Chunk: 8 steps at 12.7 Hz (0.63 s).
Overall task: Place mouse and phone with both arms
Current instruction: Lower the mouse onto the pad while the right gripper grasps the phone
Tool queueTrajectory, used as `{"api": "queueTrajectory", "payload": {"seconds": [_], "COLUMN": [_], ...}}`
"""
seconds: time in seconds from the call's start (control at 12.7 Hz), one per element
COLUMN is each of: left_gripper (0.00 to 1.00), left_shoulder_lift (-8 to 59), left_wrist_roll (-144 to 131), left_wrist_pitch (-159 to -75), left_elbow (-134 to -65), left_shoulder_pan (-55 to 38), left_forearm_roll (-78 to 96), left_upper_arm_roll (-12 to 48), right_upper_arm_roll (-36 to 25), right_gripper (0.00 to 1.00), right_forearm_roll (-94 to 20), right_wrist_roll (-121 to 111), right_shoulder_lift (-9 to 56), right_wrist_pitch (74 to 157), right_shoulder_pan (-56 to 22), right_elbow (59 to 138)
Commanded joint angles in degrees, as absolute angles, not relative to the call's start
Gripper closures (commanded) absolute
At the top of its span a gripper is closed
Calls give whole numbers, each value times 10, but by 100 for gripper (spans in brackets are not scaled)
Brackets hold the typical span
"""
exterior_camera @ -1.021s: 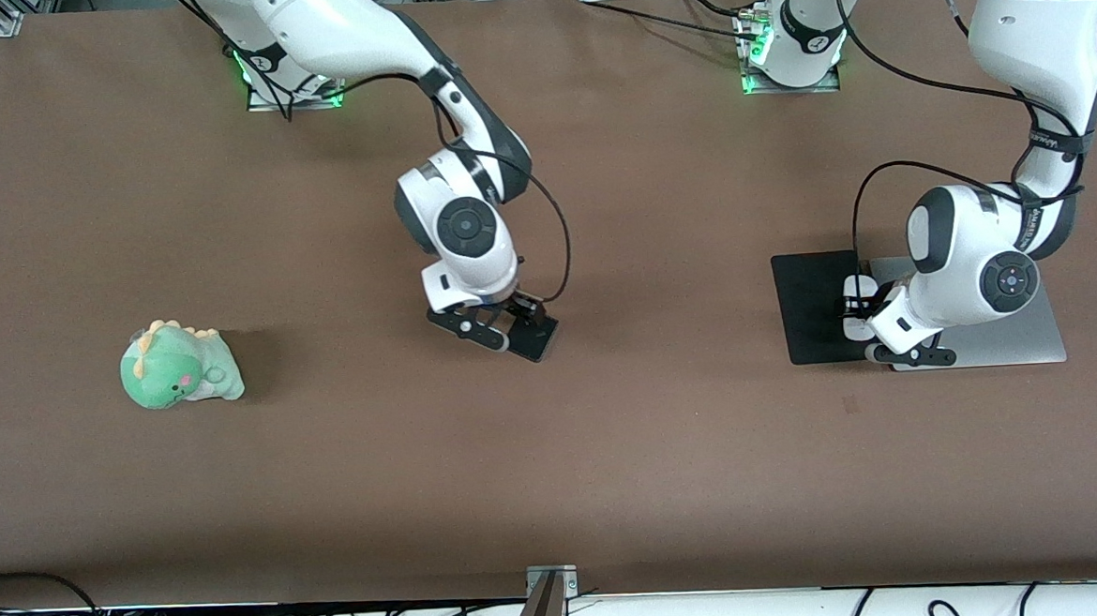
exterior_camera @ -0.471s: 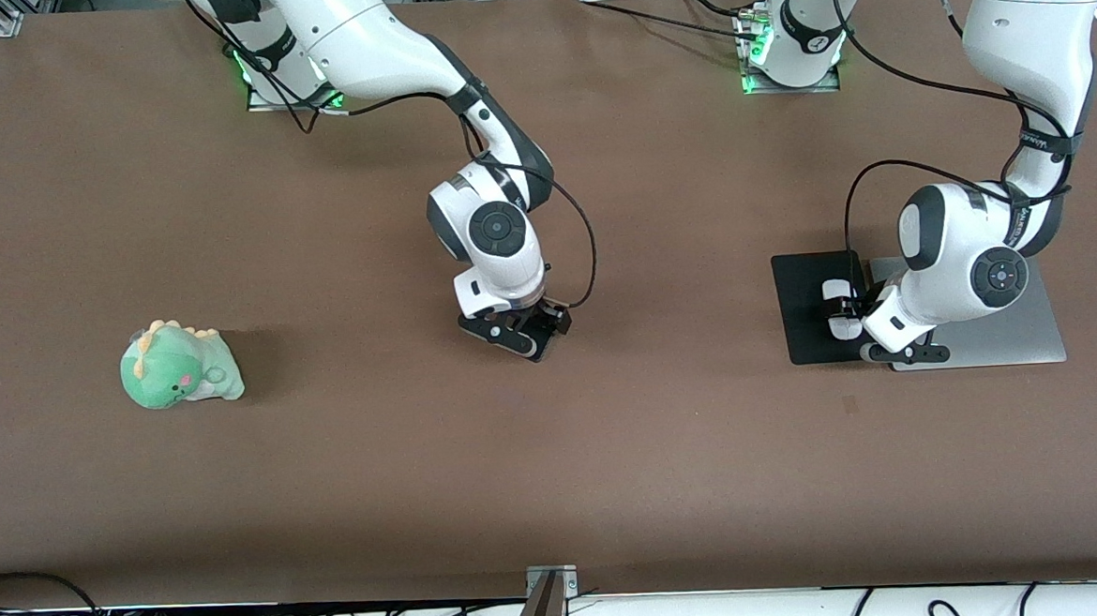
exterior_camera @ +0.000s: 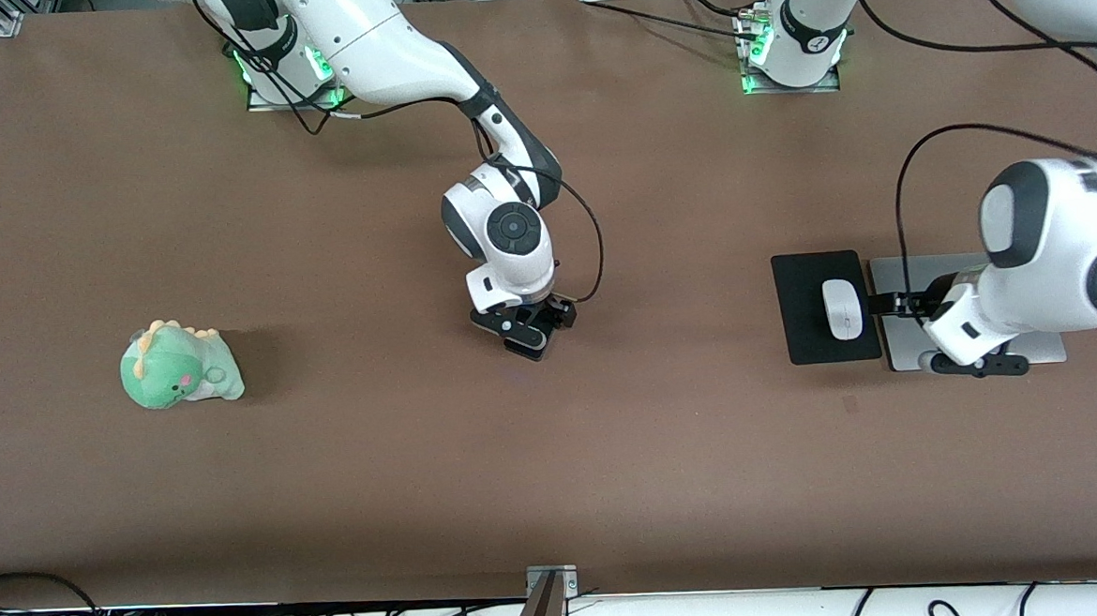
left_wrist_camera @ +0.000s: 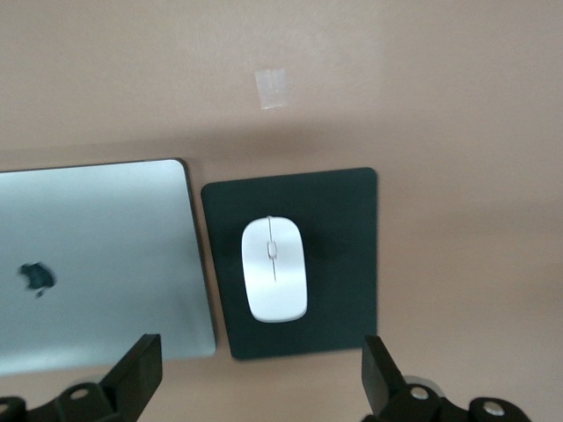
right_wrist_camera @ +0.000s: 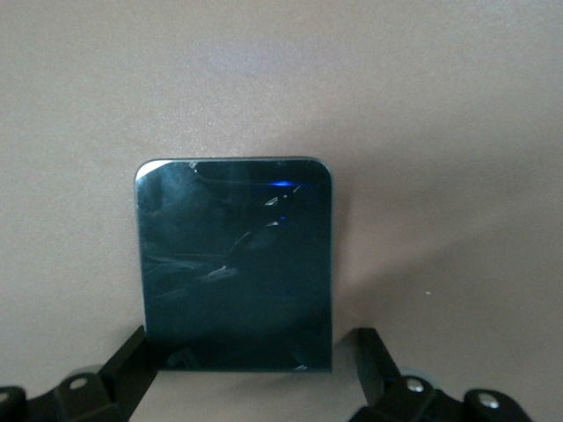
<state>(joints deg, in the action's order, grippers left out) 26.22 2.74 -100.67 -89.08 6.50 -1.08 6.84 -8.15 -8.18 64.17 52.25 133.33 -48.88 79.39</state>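
The white mouse [exterior_camera: 842, 309] [left_wrist_camera: 274, 268] lies on the black mouse pad [exterior_camera: 808, 327] [left_wrist_camera: 343, 255], with nothing touching it. My left gripper [exterior_camera: 930, 330] [left_wrist_camera: 259, 378] hangs open and empty above the edge where the pad meets the silver laptop. In the table's middle, the black phone [exterior_camera: 538, 347] [right_wrist_camera: 236, 264] lies flat, mostly hidden under my right gripper [exterior_camera: 526, 333] [right_wrist_camera: 253, 365]. That gripper is low and open, its fingers astride the phone's end. One finger is against the phone's edge; the other stands clear of it.
A closed silver laptop [exterior_camera: 899, 275] [left_wrist_camera: 97, 255] lies beside the mouse pad, toward the left arm's end. A green dinosaur plush [exterior_camera: 181, 365] sits toward the right arm's end. A small tape mark [exterior_camera: 851, 405] is nearer the front camera than the pad.
My left gripper opened, let go of the mouse on the pad, then rose and drew back over the laptop. The right arm's wrist shifted a little over the phone, which stayed about where it was.
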Motion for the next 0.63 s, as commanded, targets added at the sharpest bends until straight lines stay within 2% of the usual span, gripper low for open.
{"api": "queueTrajectory", "payload": {"seconds": [0.0,0.16,0.31,0.39,0.55], "left_gripper": [0,0,0,0,0], "left_shoulder_lift": [269,247,208,194,123], "left_wrist_roll": [29,30,31,29,25], "left_wrist_pitch": [-933,-902,-905,-906,-914], "left_elbow": [-819,-788,-788,-793,-839], "left_shoulder_pan": [55,42,35,18,-10], "left_forearm_roll": [-20,-50,-46,-47,-41], "left_upper_arm_roll": [70,72,69,63,36], "right_upper_arm_roll": [-90,-91,-91,-91,-91], "right_gripper": [0,0,0,0,2], "right_forearm_roll": [-72,-62,-60,-60,-54], "right_wrist_roll": [644,642,642,642,645], "right_shoulder_lift": [529,528,528,530,534], "right_wrist_pitch": [1331,1328,1327,1328,1329], "right_shoulder_pan": [-492,-492,-490,-490,-490], "right_elbow": [782,781,781,781,781]}}
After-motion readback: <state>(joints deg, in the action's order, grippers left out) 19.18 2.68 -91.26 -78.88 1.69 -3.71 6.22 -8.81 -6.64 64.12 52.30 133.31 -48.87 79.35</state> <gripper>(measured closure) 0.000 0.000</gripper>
